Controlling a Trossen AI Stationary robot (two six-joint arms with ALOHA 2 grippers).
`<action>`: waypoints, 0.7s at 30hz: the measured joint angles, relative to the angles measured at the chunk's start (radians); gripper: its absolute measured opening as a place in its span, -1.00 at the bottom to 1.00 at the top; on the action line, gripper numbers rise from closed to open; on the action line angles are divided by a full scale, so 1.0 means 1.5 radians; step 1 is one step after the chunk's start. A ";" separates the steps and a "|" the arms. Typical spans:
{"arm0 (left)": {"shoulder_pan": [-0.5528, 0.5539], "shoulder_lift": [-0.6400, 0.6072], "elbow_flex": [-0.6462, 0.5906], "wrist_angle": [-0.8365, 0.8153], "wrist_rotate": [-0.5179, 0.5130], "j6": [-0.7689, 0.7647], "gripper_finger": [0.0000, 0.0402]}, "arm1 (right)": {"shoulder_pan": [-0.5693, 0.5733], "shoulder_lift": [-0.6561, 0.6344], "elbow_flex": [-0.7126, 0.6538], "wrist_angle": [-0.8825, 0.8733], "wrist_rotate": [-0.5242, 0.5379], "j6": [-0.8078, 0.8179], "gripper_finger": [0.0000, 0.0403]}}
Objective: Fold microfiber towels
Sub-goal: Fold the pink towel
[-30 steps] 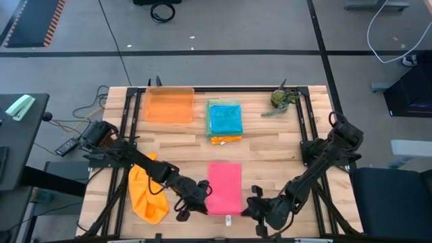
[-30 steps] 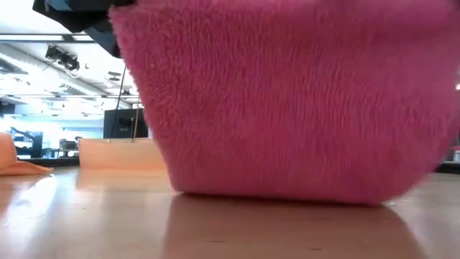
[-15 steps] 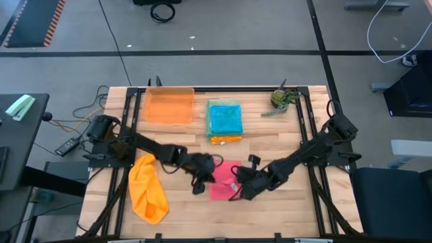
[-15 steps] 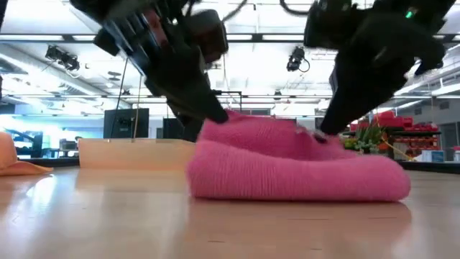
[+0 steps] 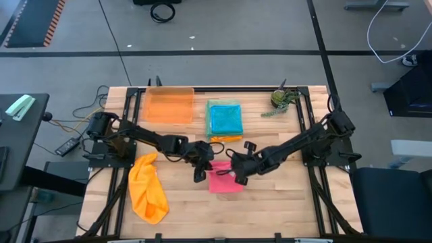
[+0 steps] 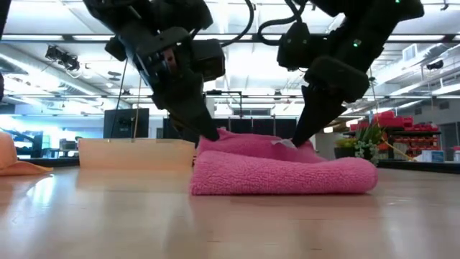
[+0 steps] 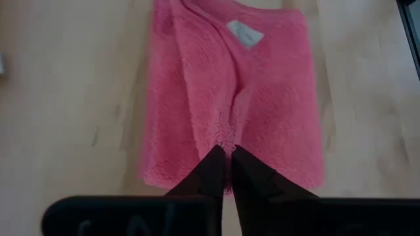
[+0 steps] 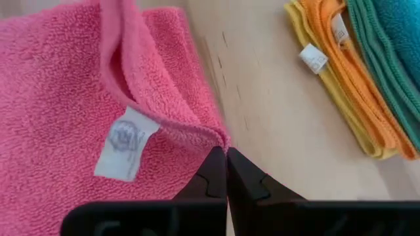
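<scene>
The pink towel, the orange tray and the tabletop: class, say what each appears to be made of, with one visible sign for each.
Pink towel: soft looped pile cloth, probably microfiber; its fuzzy surface folds limply.
Orange tray: seemingly rigid translucent plastic; the table shows faintly through it.
Tabletop: pale wood planks with visible seams, smooth with a slight sheen in the low view.

A fluffy pink microfiber towel (image 5: 224, 181) lies folded mid-tabletop, its top layer puckered, white tag (image 8: 125, 144) showing. A crumpled orange microfiber towel (image 5: 148, 188) lies to its left. Behind sits a neat folded stack of teal, green, orange and yellow towels (image 5: 224, 121).
</scene>
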 joint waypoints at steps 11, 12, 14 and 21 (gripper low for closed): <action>0.030 -0.001 0.000 -0.006 -0.007 -0.014 -0.47 | -0.024 0.000 0.000 0.001 -0.041 -0.004 -0.92; 0.033 -0.001 0.000 -0.011 -0.007 -0.016 -0.44 | -0.024 0.000 0.000 0.001 -0.043 -0.004 -0.91; 0.041 -0.006 0.000 -0.033 -0.006 -0.016 -0.40 | -0.025 0.000 0.000 0.001 -0.043 -0.004 -0.91; 0.054 -0.063 0.000 -0.055 -0.008 0.009 -0.30 | -0.026 0.000 0.000 -0.001 -0.043 -0.003 -0.92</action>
